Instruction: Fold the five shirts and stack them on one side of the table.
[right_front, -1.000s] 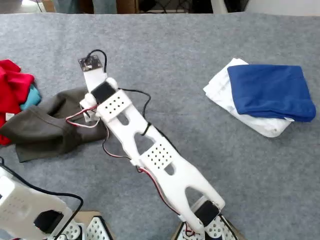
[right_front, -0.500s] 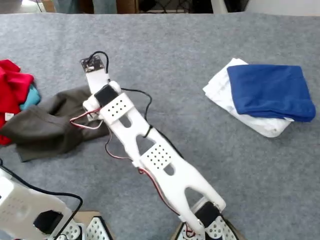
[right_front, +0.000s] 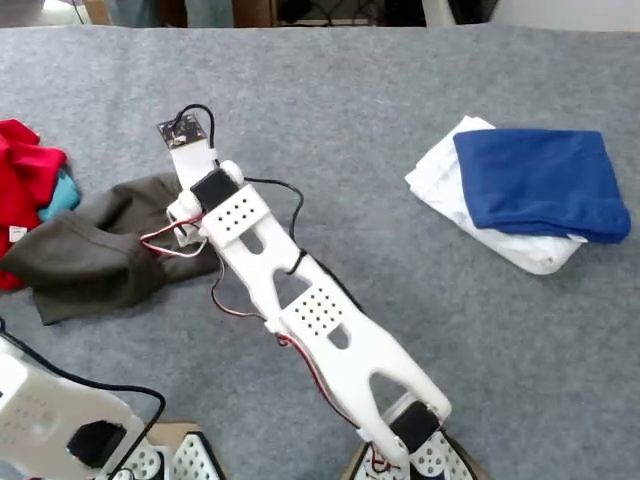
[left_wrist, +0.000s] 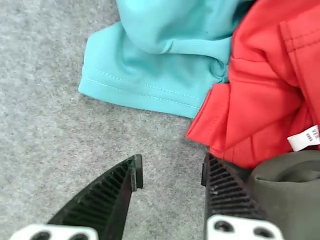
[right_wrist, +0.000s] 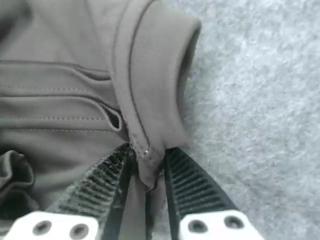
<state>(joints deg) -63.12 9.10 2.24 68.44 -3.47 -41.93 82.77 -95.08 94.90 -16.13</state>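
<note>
An olive-brown shirt (right_front: 85, 255) lies crumpled at the table's left, its collar edge (right_wrist: 150, 100) pinched between the fingers of my right gripper (right_wrist: 147, 170), which is shut on it. The right arm (right_front: 300, 300) stretches diagonally from the front edge to that shirt. A red shirt (right_front: 25, 165) and a teal shirt (right_front: 62, 195) are bunched at the far left. My left gripper (left_wrist: 170, 175) hovers open over bare felt beside the teal shirt's hem (left_wrist: 150, 75), the red shirt (left_wrist: 265, 95) and the olive shirt (left_wrist: 290, 185). A folded blue shirt (right_front: 540, 180) rests on a folded white shirt (right_front: 450, 190) at the right.
Grey felt (right_front: 380, 120) covers the table. The left arm's white base (right_front: 50, 420) sits at the front left corner. Loose cables (right_front: 270, 190) run along the right arm.
The right gripper's wrist has shifted slightly downward, and its fingers have closed on the olive shirt's edge. The folded stack stays put.
</note>
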